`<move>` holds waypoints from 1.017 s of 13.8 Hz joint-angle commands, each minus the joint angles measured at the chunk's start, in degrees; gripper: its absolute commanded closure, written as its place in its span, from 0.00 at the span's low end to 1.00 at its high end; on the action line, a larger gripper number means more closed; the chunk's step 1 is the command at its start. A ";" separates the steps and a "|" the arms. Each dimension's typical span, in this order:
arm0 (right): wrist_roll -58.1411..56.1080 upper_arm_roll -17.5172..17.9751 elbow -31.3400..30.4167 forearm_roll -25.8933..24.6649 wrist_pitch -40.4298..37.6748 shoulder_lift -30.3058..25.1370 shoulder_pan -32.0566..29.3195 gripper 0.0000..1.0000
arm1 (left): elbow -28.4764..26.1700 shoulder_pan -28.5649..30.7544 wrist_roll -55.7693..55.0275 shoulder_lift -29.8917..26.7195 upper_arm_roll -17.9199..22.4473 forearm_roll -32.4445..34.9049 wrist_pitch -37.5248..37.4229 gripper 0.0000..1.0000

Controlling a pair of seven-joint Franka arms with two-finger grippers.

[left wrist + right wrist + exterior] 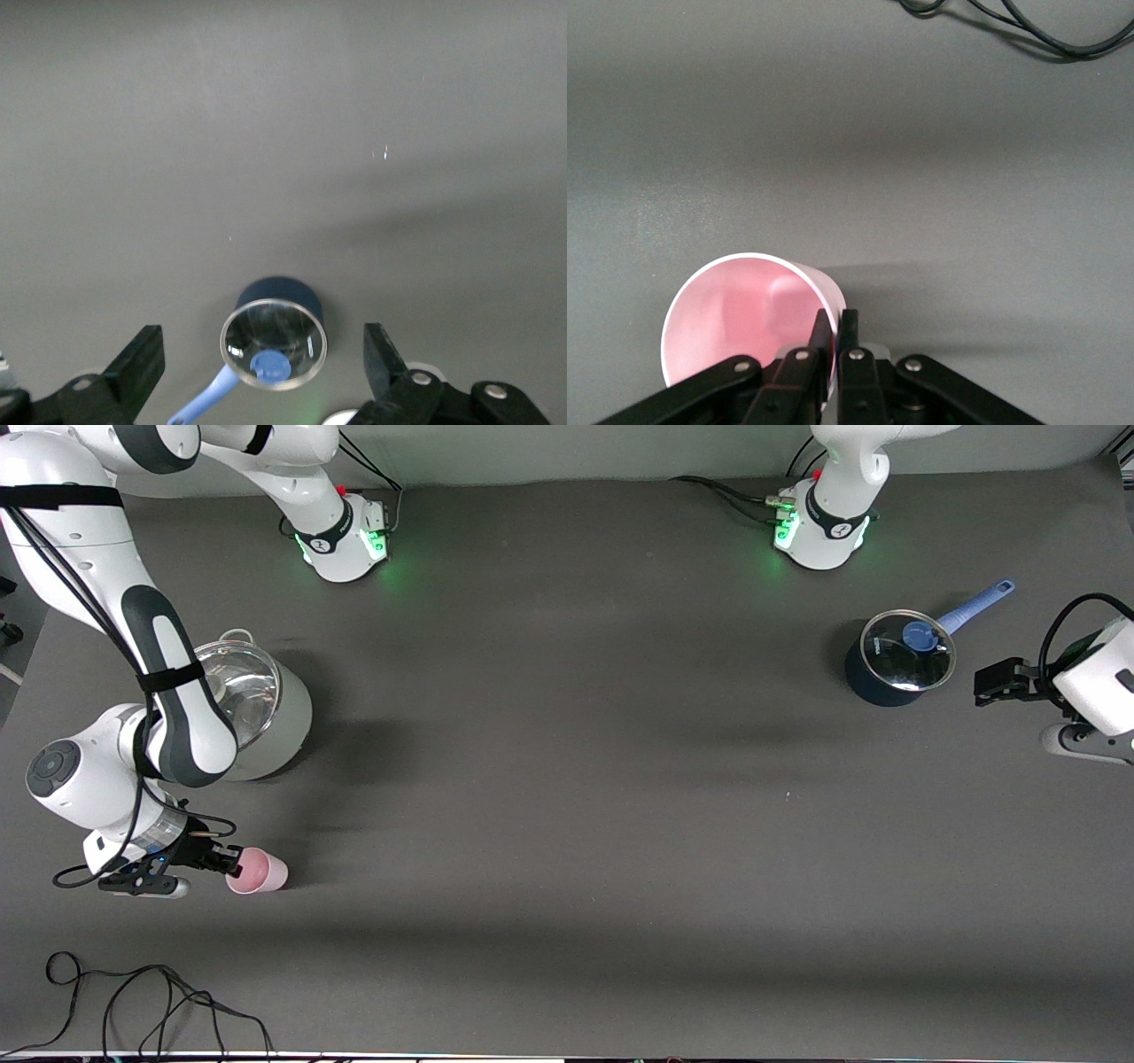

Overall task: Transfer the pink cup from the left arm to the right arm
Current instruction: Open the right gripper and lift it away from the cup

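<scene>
The pink cup (260,871) is upright, low over the dark table at the right arm's end, its mouth turned up. My right gripper (232,861) is shut on the cup's wall at the rim. In the right wrist view one finger sits inside the pink cup (735,310) and one outside, with the right gripper (836,323) pinching the thin wall. Whether the cup touches the table I cannot tell. My left gripper (982,684) waits open and empty beside the blue saucepan; in its wrist view the left gripper (261,354) frames that pan from above.
A steel pot with a glass lid (257,700) stands beside the right arm's forearm. A dark blue saucepan (899,660) with a glass lid and light blue handle sits at the left arm's end. A black cable (159,1001) lies along the table's front edge.
</scene>
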 commanded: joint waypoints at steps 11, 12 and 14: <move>-2.30 0.20 0.92 1.42 0.00 0.68 -0.38 0.14 | -7.94 -4.01 11.78 -6.38 4.11 13.10 7.54 0.00; -2.39 0.20 1.01 1.24 0.00 0.68 -0.38 0.14 | -7.75 -4.10 15.47 -5.76 4.02 15.22 7.62 0.00; -2.48 0.11 1.01 1.06 -0.18 0.60 -0.47 0.13 | -7.84 -4.10 18.92 -4.79 4.28 15.86 7.19 0.00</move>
